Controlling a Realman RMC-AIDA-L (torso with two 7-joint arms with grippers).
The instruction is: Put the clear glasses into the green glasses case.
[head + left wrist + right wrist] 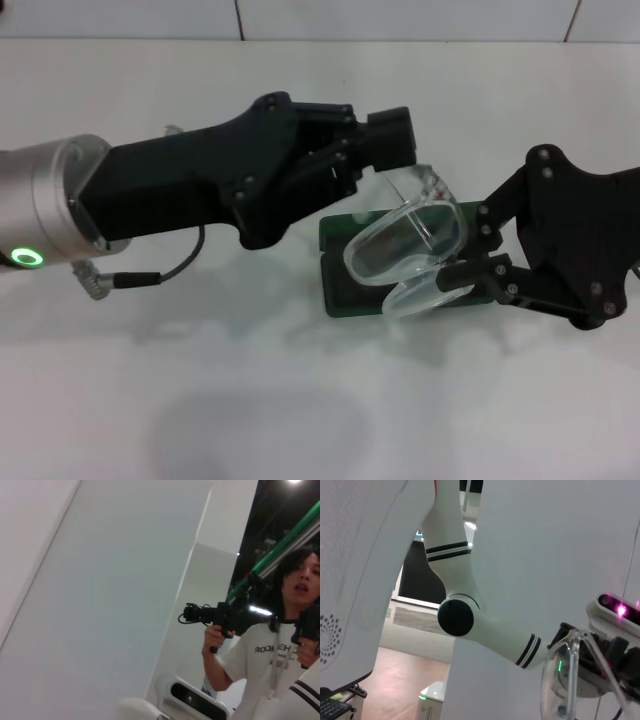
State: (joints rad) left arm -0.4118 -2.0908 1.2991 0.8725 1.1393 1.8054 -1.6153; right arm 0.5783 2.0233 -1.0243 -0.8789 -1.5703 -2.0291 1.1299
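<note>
Right claw [462, 272] pinches the transparent plastic clear glasses [408, 243] above the dark green glasses case [352, 285] on the white table [300, 400]. Left claw [385, 160] touches the frame's top; its finger spread cannot be determined.

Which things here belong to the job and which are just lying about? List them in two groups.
Job:
- clear glasses, held over the case
- green glasses case, on the white table
- left claw, at the glasses' upper rim
- right claw, at the lower lens

Lying about:
- nothing
</note>
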